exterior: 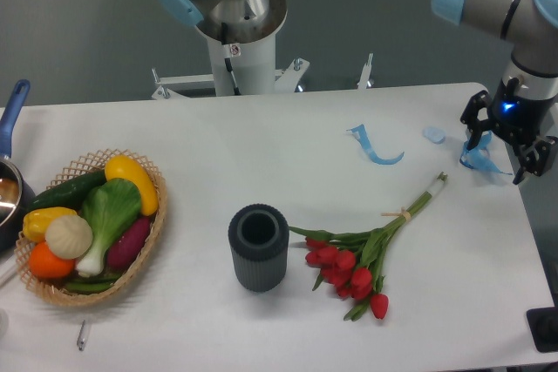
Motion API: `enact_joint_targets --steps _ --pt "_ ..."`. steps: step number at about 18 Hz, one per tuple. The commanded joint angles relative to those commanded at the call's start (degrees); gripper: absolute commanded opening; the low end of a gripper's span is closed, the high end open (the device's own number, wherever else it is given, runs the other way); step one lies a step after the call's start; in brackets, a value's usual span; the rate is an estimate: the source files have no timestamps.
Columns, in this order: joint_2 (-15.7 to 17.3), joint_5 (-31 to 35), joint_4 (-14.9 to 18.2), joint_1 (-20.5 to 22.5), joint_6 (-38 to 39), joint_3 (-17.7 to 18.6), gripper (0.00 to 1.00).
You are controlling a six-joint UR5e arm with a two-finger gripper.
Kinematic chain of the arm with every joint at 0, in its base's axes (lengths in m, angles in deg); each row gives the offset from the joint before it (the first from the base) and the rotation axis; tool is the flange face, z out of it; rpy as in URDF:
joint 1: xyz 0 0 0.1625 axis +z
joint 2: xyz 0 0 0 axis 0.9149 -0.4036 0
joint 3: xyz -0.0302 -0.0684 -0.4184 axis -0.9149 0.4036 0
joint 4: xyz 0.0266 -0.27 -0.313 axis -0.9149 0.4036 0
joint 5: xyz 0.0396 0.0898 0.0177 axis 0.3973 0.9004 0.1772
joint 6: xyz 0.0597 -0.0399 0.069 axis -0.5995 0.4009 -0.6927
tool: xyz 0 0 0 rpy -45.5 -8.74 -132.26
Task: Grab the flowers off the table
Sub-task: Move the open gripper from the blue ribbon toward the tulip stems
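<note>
The flowers (362, 259) are a bunch of red tulips lying flat on the white table (288, 137), right of centre. The red heads point toward the front and the green stems run up to the right, tied with a tan band. My gripper (503, 152) hangs at the table's far right edge, above and to the right of the stem ends. Its two dark fingers are spread apart and nothing is between them. A gap of bare table separates it from the flowers.
A dark grey ribbed cylinder vase (258, 247) stands just left of the tulip heads. A wicker basket of vegetables (91, 228) sits at the left. Blue ribbon scraps (375, 147) lie behind the flowers. A pot with a blue handle (10, 163) is at the left edge.
</note>
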Motion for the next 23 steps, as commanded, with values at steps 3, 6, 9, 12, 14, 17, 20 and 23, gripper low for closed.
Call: enact_joint_targets --steps 3,6,9,12,14,17,20,23 --pt "-0.1 0.1 0.0 0.0 -0.1 0.1 1.00" --pt "0.1 0.5 -0.2 -0.2 0.0 1.1 1.00" --pt "-0.1 0.5 -0.7 -0.5 0.1 1.8 1.00" --pt "-0.2 0.4 -2.0 -0.7 0.2 3.5 1.00" --pt "-0.2 0.4 -3.5 -0.9 1.1 4.8 1.00" --pt "-1.5 0.4 -4.5 -2.0 6.7 6.1 1.00" --pt "-2.6 0.4 -7.4 -2.8 8.1 6.8 1.00" --pt "-3.2 0.4 -7.7 -3.9 8.9 8.4 1.00"
